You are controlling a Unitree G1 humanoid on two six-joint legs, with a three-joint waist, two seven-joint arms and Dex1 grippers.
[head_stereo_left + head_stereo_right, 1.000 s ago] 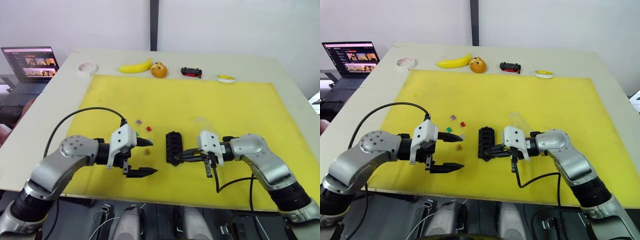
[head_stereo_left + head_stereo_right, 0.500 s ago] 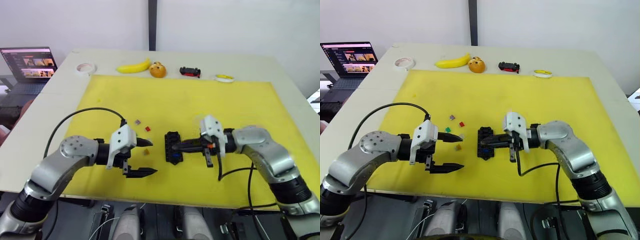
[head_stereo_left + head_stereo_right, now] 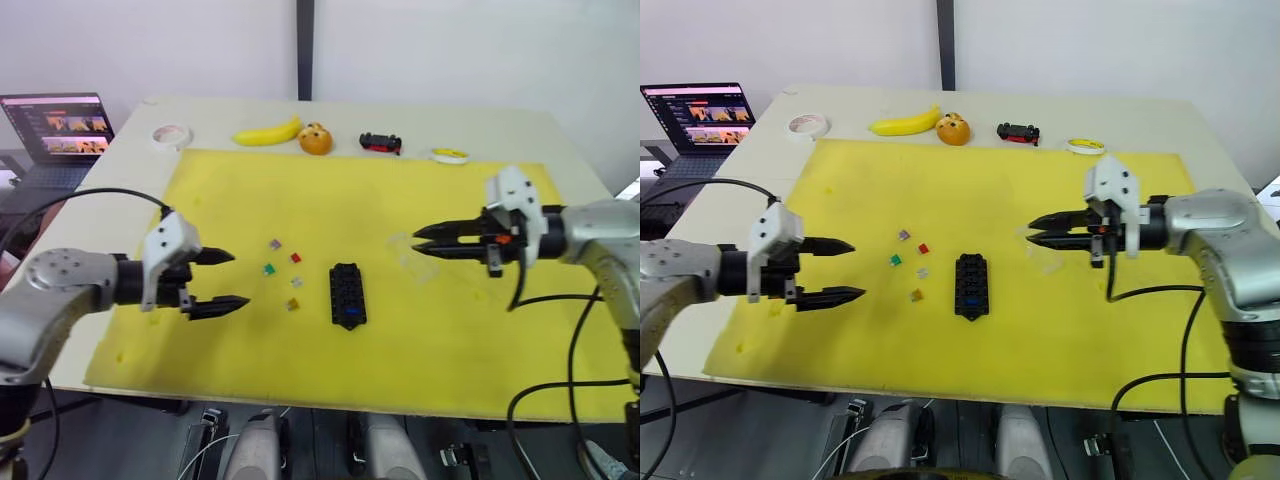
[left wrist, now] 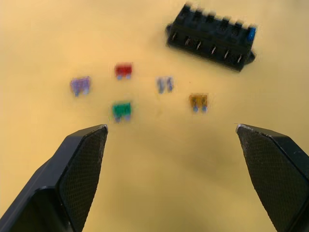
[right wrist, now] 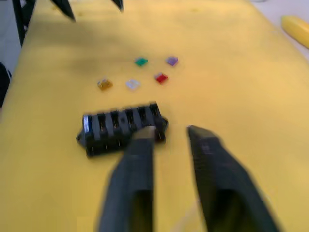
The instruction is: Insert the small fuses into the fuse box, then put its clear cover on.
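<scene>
The black fuse box (image 3: 347,294) lies mid-mat with a blue fuse (image 3: 349,322) seated at its near end. Left of it, several loose small fuses lie on the mat: grey-purple (image 3: 275,243), red (image 3: 296,257), green (image 3: 268,268), pale grey (image 3: 296,281) and amber (image 3: 294,303). The clear cover (image 3: 410,252) lies faintly visible to the box's right. My left gripper (image 3: 238,279) hovers open to the left of the fuses, holding nothing. My right gripper (image 3: 417,241) hangs above the clear cover, its fingers (image 5: 137,159) a small gap apart and empty.
A yellow mat (image 3: 450,200) covers most of the table. Along the far edge sit a tape roll (image 3: 173,135), a banana (image 3: 268,133), an orange toy (image 3: 318,139), a black-and-red toy car (image 3: 381,143) and a yellow-and-white ring (image 3: 450,155). A laptop (image 3: 60,130) stands far left.
My right gripper has pulled back from the fuse box to the right, leaving the blue fuse in the box. My left gripper has drawn away to the left.
</scene>
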